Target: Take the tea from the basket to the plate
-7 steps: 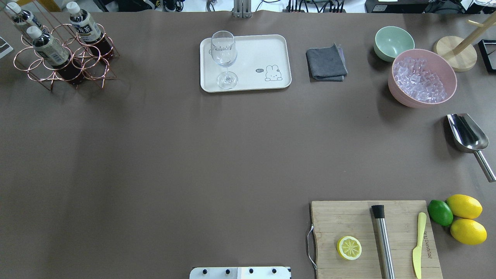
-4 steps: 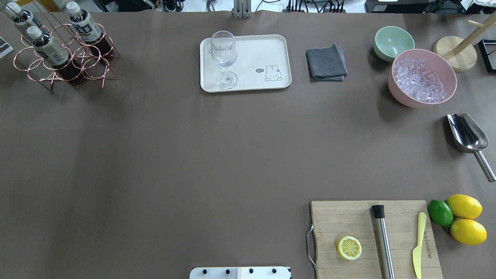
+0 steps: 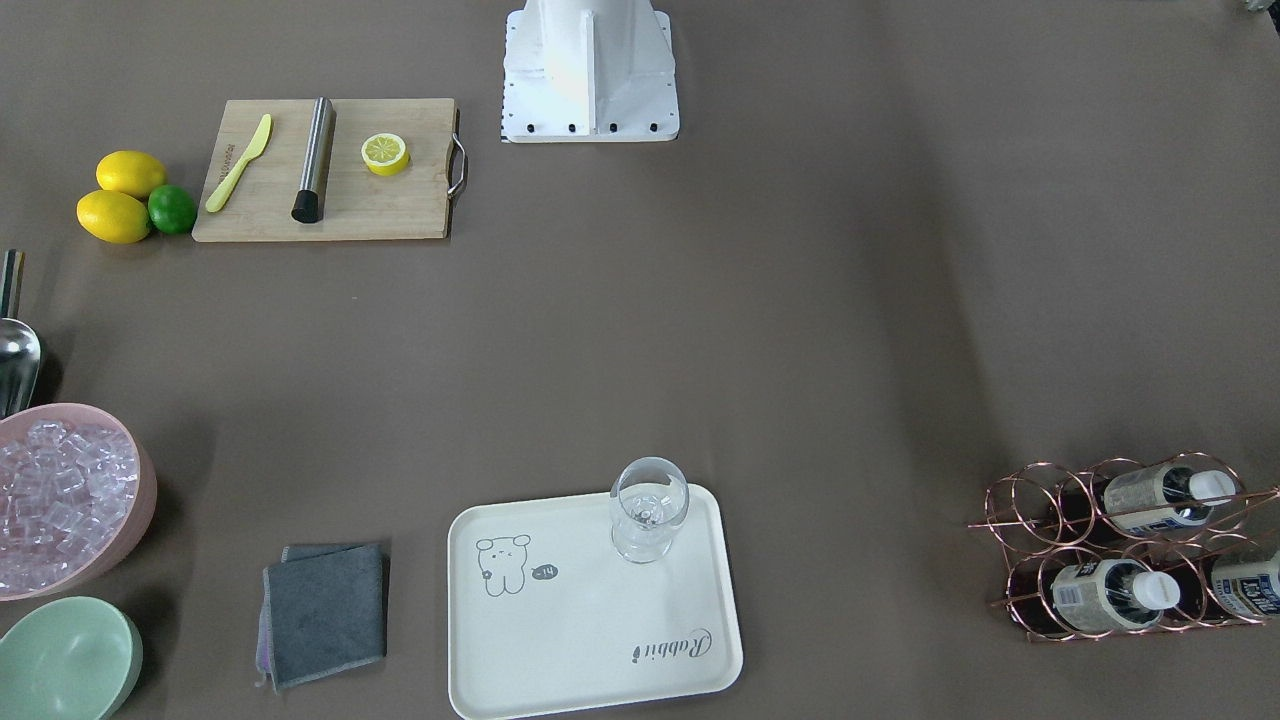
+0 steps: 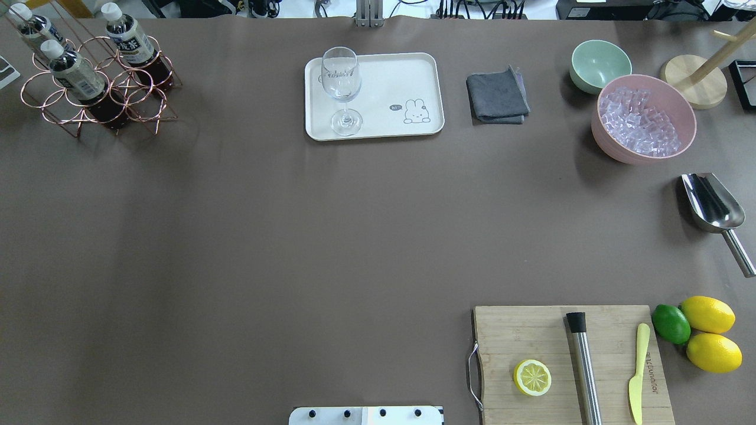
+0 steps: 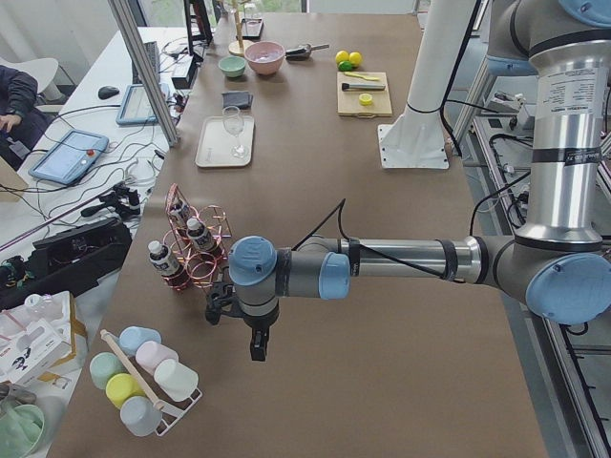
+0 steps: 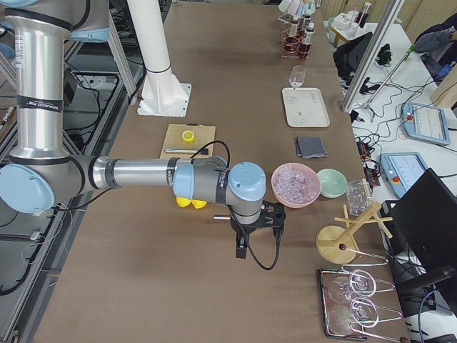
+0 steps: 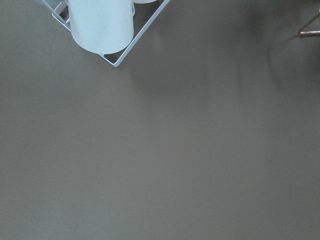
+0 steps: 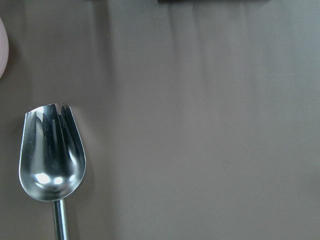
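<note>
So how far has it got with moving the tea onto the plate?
Nothing is done yet: all three tea bottles stand in the basket, and the plate holds only a glass. In hand: nothing; the left gripper hangs near the basket, clear of the bottles. Left: grasp one bottle, lift it out, set it on the plate.

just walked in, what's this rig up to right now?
Nothing is in hand. All three tea bottles sit in the basket at the table's far left corner, and the plate holds only a wine glass. The left end effector hangs over bare table beside the basket. The right end effector hangs near the metal scoop at the other end. Open or shut can't be told from these views. The transfer has not started.
</note>
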You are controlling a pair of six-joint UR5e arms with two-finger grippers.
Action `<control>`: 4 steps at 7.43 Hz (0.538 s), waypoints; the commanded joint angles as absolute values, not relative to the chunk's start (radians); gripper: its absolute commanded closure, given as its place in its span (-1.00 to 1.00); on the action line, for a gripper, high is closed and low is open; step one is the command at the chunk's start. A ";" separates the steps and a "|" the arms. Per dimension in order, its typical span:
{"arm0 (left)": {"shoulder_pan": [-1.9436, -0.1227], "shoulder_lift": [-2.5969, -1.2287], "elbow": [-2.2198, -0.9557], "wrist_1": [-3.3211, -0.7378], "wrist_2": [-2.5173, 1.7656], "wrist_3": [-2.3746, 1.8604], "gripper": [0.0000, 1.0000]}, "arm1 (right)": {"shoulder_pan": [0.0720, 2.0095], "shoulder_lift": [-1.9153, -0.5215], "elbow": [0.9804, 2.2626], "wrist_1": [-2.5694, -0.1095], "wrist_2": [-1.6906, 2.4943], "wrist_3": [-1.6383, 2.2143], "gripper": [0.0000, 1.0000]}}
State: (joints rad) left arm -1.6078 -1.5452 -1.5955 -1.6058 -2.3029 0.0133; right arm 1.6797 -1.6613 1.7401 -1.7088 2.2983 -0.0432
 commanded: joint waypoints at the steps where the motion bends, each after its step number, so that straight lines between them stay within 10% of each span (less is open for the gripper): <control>1: -1.608 -1.562 -1.597 -1.605 -2.303 0.006 -0.95 | 1.680 -1.661 1.744 -1.709 2.299 -0.043 -0.99; 4: -1.608 -1.562 -1.595 -1.605 -2.306 0.006 -0.95 | 1.680 -1.661 1.730 -1.709 2.298 -0.045 -0.99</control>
State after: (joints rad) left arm -1.6076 -1.5609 -1.5939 -1.6046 -2.3042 0.0063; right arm 1.6797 -1.6613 1.7325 -1.7089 2.2975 -0.0448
